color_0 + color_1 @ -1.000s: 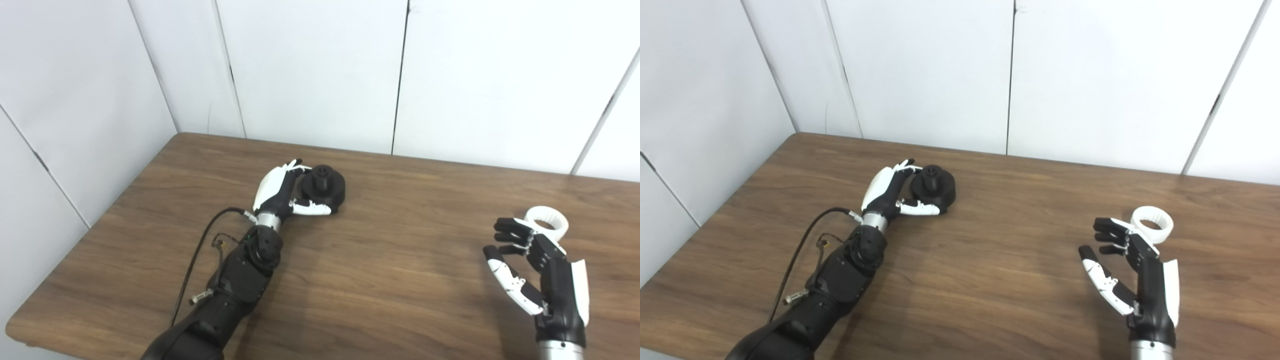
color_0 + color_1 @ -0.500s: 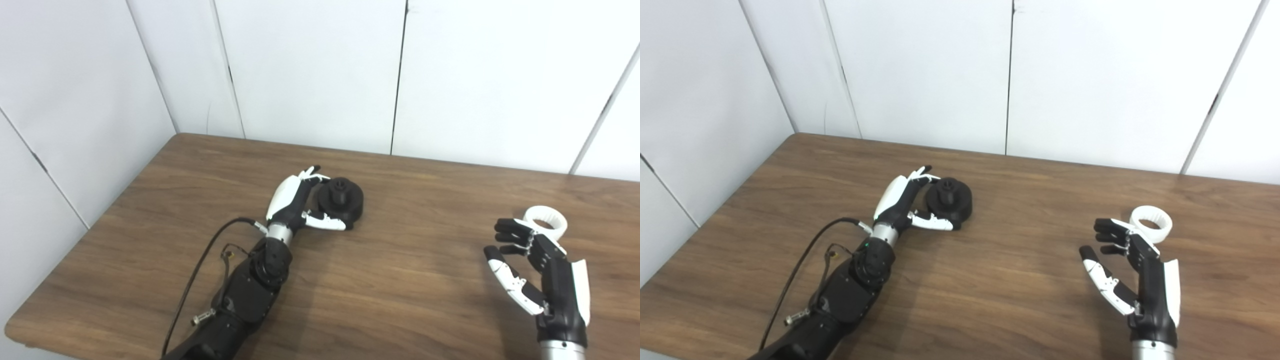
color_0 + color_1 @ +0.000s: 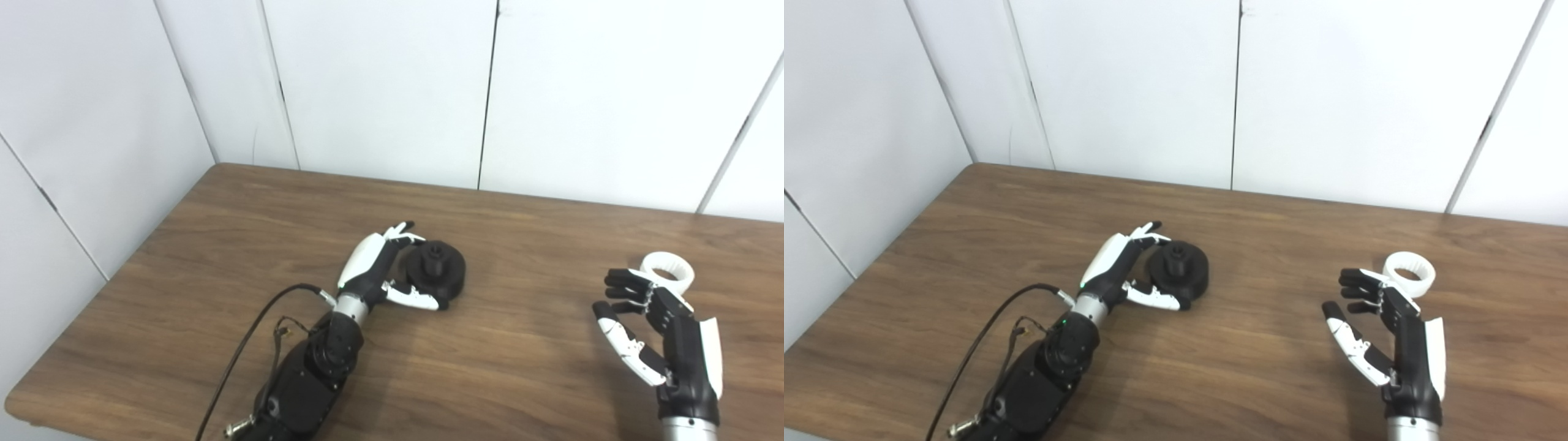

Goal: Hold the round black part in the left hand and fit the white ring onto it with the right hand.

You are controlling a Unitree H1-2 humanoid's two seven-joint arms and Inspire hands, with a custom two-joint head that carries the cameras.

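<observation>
The round black part (image 3: 438, 277), a thick disc with a knob on top, sits left of the table's middle. My left hand (image 3: 375, 269) is shut on it, fingers curled behind its far edge and thumb along its near side. Whether the part rests on the wood or is held just off it I cannot tell. The white ring (image 3: 668, 272) lies flat on the table at the far right. My right hand (image 3: 660, 334) stands upright just in front of the ring, palm facing left, fingers apart and loosely bent, holding nothing and not gripping the ring.
The brown wooden table (image 3: 514, 343) is backed by white wall panels (image 3: 380, 86) behind and to the left. A black cable (image 3: 245, 343) loops off the left forearm over the table's near left part.
My left hand has carried the black part to the right and nearer to me, toward the table's middle. The right hand and the white ring have stayed where they were.
</observation>
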